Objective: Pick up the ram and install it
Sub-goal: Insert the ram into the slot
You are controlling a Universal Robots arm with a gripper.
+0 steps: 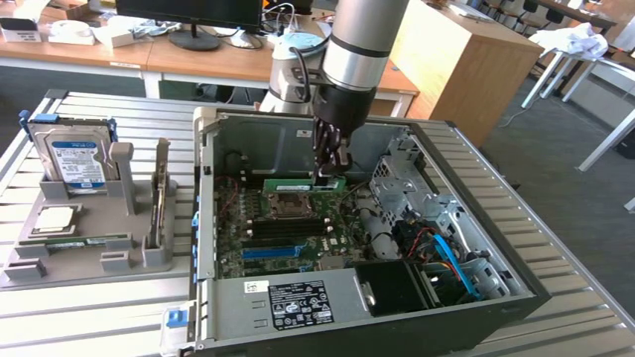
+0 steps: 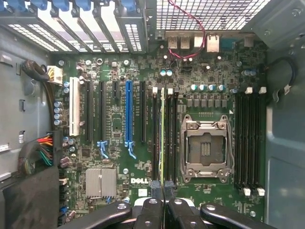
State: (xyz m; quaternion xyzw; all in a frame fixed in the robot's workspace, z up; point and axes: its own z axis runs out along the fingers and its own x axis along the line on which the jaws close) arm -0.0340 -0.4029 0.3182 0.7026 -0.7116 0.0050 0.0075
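The ram (image 1: 303, 184) is a narrow green stick held level just above the motherboard (image 1: 288, 230) inside the open computer case (image 1: 436, 327). My gripper (image 1: 332, 171) reaches down from above and is shut on the ram's end nearest the exterior view's right. In the wrist view the ram (image 2: 162, 129) shows edge-on as a thin green line over the black memory slots (image 2: 171, 138) beside the empty processor socket (image 2: 205, 148). My gripper (image 2: 163, 188) pinches its near end between dark fingertips (image 2: 155, 188).
A grey holder (image 1: 89, 256) at the exterior view's left carries a blue-labelled hard drive (image 1: 74, 160) and a square silver processor chip (image 1: 52, 218). Case walls, a drive cage (image 1: 402, 186) and cables (image 1: 447, 256) surround the board. More black slots (image 2: 248, 138) lie beyond the socket.
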